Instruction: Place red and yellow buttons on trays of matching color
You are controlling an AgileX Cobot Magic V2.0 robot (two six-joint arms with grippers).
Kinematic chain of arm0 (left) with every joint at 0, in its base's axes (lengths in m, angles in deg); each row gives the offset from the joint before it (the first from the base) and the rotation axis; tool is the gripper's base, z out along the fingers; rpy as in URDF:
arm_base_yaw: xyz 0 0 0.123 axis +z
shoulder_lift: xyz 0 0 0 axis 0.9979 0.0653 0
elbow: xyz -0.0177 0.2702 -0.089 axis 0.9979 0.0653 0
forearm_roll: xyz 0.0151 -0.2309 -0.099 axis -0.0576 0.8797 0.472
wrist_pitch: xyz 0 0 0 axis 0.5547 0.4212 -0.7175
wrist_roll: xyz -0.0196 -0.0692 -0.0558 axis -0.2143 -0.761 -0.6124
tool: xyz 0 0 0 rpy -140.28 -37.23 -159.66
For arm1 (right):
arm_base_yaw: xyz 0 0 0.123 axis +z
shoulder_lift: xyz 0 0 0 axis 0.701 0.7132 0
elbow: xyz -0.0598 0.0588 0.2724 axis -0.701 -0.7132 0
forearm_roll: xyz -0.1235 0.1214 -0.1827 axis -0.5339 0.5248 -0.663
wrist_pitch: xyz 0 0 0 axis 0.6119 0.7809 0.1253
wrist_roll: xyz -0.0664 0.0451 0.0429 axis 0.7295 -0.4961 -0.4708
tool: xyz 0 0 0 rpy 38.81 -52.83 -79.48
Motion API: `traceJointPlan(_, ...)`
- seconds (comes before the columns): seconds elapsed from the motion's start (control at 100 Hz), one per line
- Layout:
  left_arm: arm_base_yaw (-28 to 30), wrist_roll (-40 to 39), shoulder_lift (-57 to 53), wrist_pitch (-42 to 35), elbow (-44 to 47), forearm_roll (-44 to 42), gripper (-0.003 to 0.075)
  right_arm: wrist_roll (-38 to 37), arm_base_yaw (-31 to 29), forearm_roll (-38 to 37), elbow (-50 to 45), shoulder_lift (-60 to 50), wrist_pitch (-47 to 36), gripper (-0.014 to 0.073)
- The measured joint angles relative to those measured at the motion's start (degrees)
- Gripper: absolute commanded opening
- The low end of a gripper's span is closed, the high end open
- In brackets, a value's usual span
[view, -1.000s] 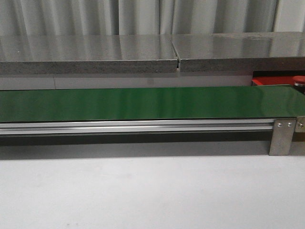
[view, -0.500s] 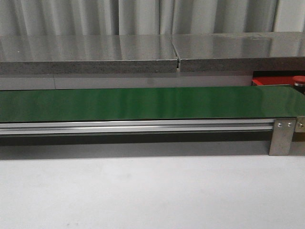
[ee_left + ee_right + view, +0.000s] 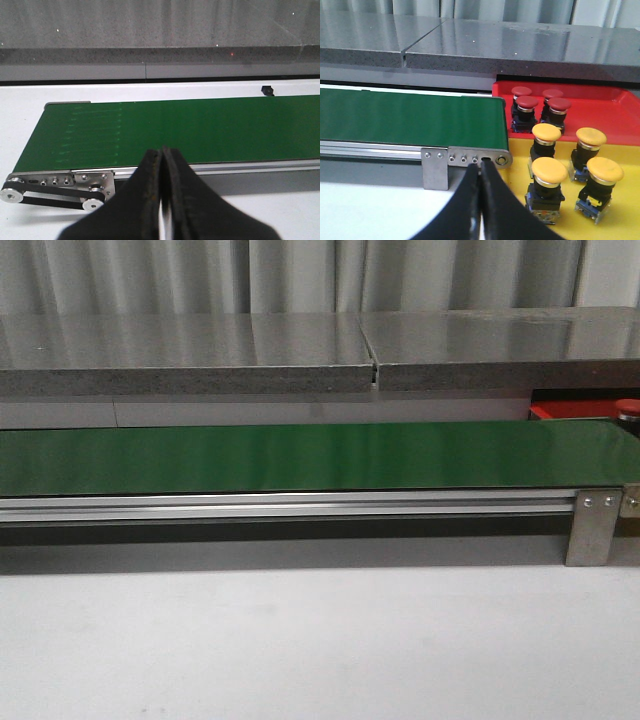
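While its fingers press together on nothing, the right claw (image 3: 481, 200) hangs near the green belt (image 3: 410, 119) end. Beyond it, four red buttons (image 3: 527, 103) stand on the red tray (image 3: 610, 107) and four yellow buttons (image 3: 546, 132) on the yellow tray (image 3: 520, 165). The left claw (image 3: 162, 185), likewise closed and empty, faces the bare belt.

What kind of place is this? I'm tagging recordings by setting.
Probably a lab or workshop mock-up of a sorting line, not a home. A green conveyor belt on an aluminium frame runs across a white table, and push buttons already stand sorted on a red tray and a yellow tray beside its end.
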Motion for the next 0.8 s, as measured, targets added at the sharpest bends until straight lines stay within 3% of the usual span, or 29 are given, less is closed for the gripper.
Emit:
traceJointPlan(0.49, 2.98, -0.12, -18.41, -7.47, 17.2, -1.1, -0.002, 0.0, 0.0, 0.0, 0.0, 0.0, 0.0, -0.0121)
traceJointPlan(0.8, 3.07, -0.12, -18.7, -10.09, 17.24, -1.14, -0.0019, 0.0, 0.0, 0.0, 0.0, 0.0, -0.13, -0.0121)
